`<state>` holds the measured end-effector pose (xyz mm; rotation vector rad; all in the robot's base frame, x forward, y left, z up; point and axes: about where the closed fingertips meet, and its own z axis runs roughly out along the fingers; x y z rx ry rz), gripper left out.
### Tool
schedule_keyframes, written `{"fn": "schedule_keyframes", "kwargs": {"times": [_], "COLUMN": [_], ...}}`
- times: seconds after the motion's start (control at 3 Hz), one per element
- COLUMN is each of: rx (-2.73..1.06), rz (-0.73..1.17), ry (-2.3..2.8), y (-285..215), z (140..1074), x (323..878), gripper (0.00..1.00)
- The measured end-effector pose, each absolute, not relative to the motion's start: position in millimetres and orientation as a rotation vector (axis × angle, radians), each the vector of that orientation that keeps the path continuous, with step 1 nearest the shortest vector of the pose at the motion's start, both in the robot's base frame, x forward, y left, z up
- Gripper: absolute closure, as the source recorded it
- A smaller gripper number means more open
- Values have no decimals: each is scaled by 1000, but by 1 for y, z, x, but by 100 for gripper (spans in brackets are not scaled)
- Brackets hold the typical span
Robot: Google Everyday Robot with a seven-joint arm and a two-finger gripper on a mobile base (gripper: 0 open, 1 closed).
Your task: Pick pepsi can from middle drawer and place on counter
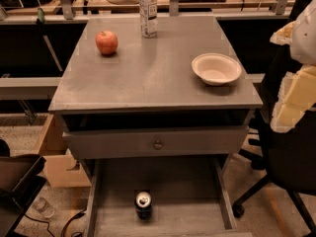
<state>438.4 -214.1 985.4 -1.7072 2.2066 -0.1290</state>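
The pepsi can (143, 205), dark blue with a silver top, stands upright in the pulled-out middle drawer (173, 179), near the front and slightly left of centre. The grey counter (153, 78) is the cabinet's top, above it. My gripper is in view. Its pale white and yellowish parts (296, 93) show at the right edge, level with the counter and clear of the can.
On the counter stand a red apple (106, 42) at back left, a clear plastic bottle (148, 11) at back centre and a white bowl (216, 68) at right. A shut drawer front with a knob (158, 144) overhangs the open drawer. A black chair base (276, 181) stands right, a dark box (17, 177) left.
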Motion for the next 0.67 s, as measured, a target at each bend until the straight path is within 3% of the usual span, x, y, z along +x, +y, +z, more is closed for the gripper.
{"fn": "schedule_keyframes", "kwargs": {"times": [0.67], "rx": [-1657], "rz": [-33], "ry": [2177], "y": [-220], "z": [970], "x": [436], "gripper": [0]}}
